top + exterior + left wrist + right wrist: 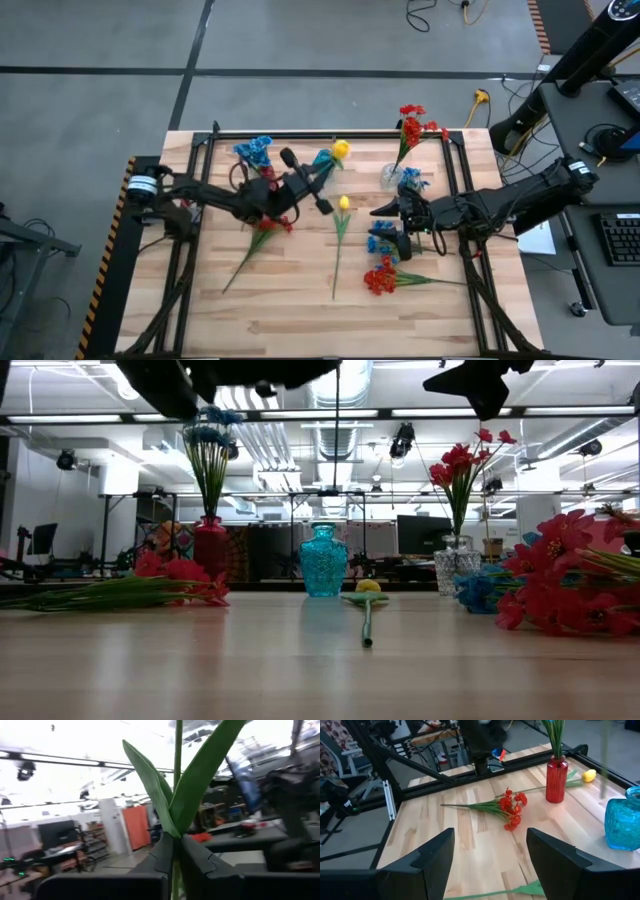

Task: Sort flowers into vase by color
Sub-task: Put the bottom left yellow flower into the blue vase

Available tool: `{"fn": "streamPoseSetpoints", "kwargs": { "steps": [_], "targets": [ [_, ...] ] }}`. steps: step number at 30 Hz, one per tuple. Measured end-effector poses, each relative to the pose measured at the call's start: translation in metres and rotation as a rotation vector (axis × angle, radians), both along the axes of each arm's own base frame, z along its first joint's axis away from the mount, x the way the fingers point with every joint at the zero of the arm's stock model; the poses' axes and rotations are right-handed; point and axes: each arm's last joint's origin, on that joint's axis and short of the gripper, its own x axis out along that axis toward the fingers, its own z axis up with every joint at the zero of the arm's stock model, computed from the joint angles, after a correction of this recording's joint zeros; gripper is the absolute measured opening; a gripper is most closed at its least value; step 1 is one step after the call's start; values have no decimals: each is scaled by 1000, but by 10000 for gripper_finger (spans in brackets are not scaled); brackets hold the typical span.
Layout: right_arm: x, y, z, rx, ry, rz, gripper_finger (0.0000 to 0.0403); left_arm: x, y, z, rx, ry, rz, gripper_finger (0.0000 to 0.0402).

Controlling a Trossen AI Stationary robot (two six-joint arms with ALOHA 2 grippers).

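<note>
My left gripper (pixel 308 186) is raised over the middle of the table and shut on a yellow tulip, whose bloom (pixel 340 150) shows beside the blue vase (pixel 323 161). In the low view the tulip's thin stem (pixel 337 450) runs straight down toward that blue vase (pixel 323 560). A second yellow tulip (pixel 343 203) lies flat on the table. Farther right, my right gripper (pixel 490 840) hovers open above blue sprays (pixel 380 240) and holds nothing. Blue flowers stand in a red vase (pixel 209 545), and red flowers in a clear vase (pixel 457 565). My left gripper pinches the tulip's green stem (pixel 175 836) between its two fingers, right where the two long leaves branch off. The fingers come from the table's left, slanting slightly upward, and lie across the stem. The tulip stands upright, leaves above the fingers, lifted clear of the table.
A red spray (pixel 272 226) lies left of centre, its stem toward the near left. Another red spray (pixel 382 278) lies near the right. A yellow bloom (pixel 589 775) lies behind the red vase (pixel 556 780). A black frame (pixel 330 134) rims the table.
</note>
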Motion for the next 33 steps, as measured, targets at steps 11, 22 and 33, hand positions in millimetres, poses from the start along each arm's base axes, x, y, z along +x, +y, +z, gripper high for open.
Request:
{"fn": "streamPoseSetpoints", "kwargs": {
  "steps": [11, 22, 33],
  "targets": [
    [-1, 0, -3, -8, 29, 0, 240, 6, 33, -17, 32, -16, 111, 4],
    [-1, 0, -4, -12, 40, -1, 240, 5, 49, -20, 33, 5, 214, 4],
    [-1, 0, -4, -12, 40, -1, 240, 4, 55, -21, -1, -9, 214, 4]
  ]
}}
